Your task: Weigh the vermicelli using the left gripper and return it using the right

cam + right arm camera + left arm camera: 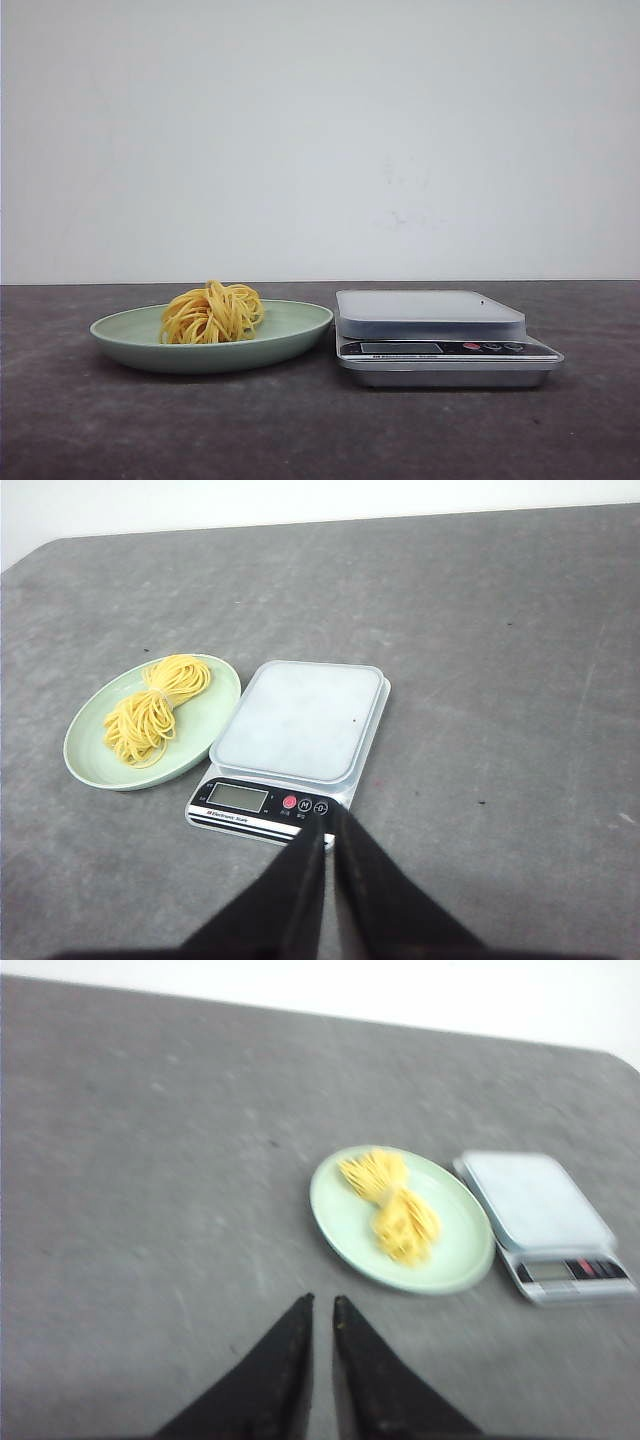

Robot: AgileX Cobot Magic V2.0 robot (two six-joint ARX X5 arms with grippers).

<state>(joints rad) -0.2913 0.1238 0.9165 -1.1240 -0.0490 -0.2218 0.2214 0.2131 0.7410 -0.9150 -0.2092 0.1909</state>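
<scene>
The vermicelli [212,313] lies in a loose yellow clump on the plate [295,335], a little toward the plate's left half, so the left arm has the shorter way to it. The scale [440,340] stands just beside the plate on the right, its rim near the plate's edge though I cannot tell if they touch; that keeps the carry short. Its pan is bare and its display faces the robot, so nothing has been weighed yet, by my reading.

The left claw [322,1305] hangs above the dark worktop [150,1210], well short of the plate, tips nearly together. The right claw [328,832] hovers by the scale's button end, tips likewise almost touching, holding nothing. Only the right one seems parked before the first reach.
</scene>
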